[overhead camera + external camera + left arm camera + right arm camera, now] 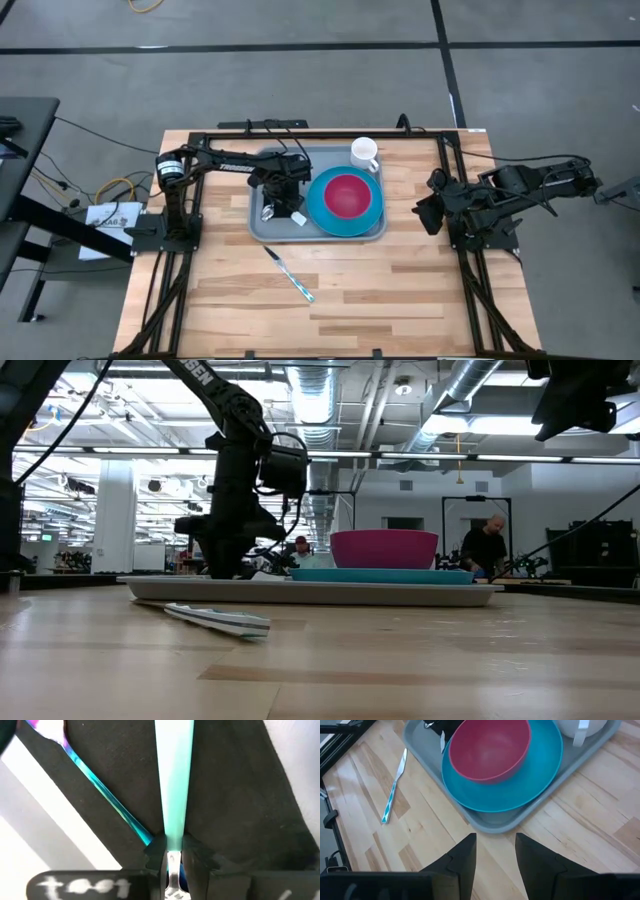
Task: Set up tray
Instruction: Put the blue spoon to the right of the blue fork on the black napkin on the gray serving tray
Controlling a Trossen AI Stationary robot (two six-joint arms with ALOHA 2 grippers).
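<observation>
The grey-blue tray [262, 228] lies mid-table and bears a blue plate [325, 215] with a pink bowl [347, 195], a white mug [364, 153] at its far right corner and a black napkin [240, 795] on its left part. My left gripper [173, 854] points down over the napkin, shut on a teal-handled utensil [174, 775]. A second utensil [100, 785] with a shimmering stem lies slanted on the napkin beside it. My right gripper [495, 855] hangs open above the table, right of the tray. My left gripper pinches the teal-handled utensil between its two fingers where the teal handle meets the silver metal part [173, 845]. The fingers come from above, pointing down, and stand across the utensil. Its handle runs on over the black napkin; whether it rests there I cannot tell.
A knife [290, 275] with a teal handle lies on the bare wood in front of the tray, toward the table's near edge. Black frame rails run along the table's left, right and far edges. Beyond the table, people show in the room.
</observation>
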